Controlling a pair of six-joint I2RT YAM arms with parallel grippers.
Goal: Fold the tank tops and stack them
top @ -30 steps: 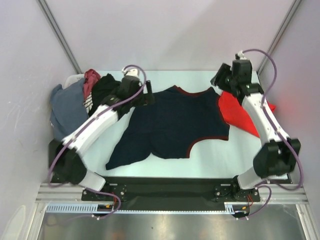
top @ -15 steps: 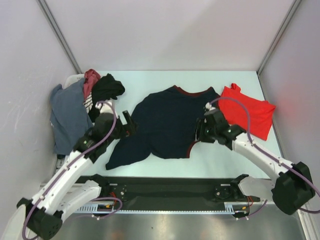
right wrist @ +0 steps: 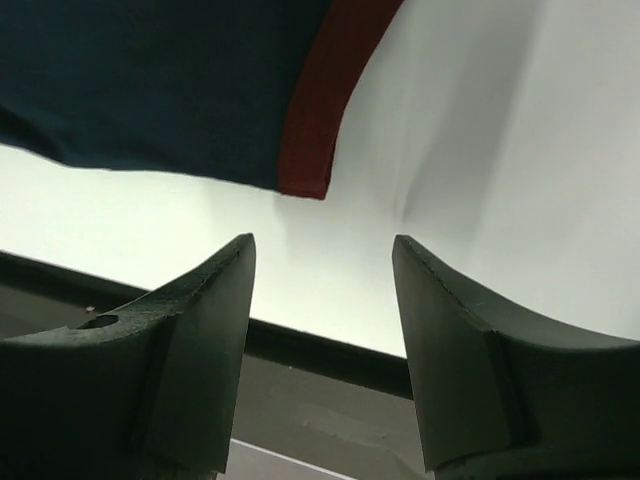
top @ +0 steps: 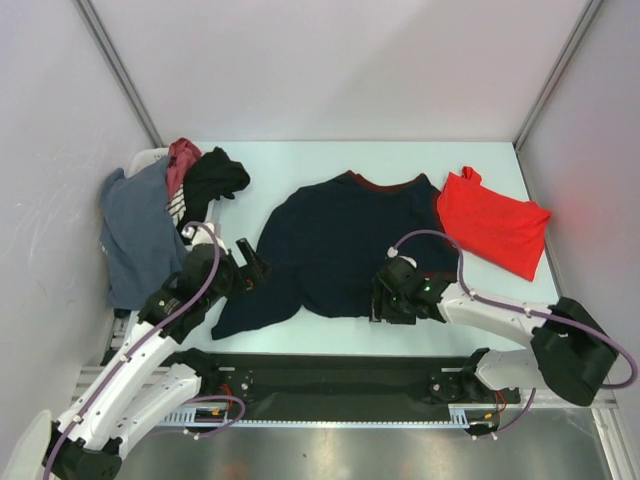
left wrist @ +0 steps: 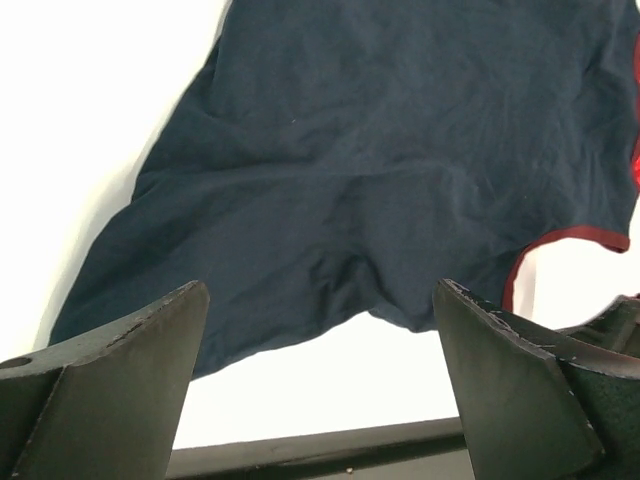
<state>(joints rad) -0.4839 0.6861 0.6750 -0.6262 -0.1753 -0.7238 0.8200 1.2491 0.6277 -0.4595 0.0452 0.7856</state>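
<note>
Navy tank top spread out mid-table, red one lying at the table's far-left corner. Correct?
No. The red tank top lies at the far-right corner of the table, not the left, as the top external view shows. The navy tank top is spread out mid-table.

Your enclosure, itemised. One plain matte rear wall [top: 330,70] in pale lilac-grey, with a matching left wall [top: 50,150] and right wall [top: 600,180]. Two bare aluminium posts stand at the rear corners, the left post [top: 118,72] and the right post [top: 560,72]. You have one smooth, flat white table top [top: 300,165]. A black plate [top: 330,375] runs along its near edge. In front of that lie a brushed metal surface [top: 340,452] and a white slotted cable duct [top: 140,415]. Your light is soft and even, with faint shadows.
</note>
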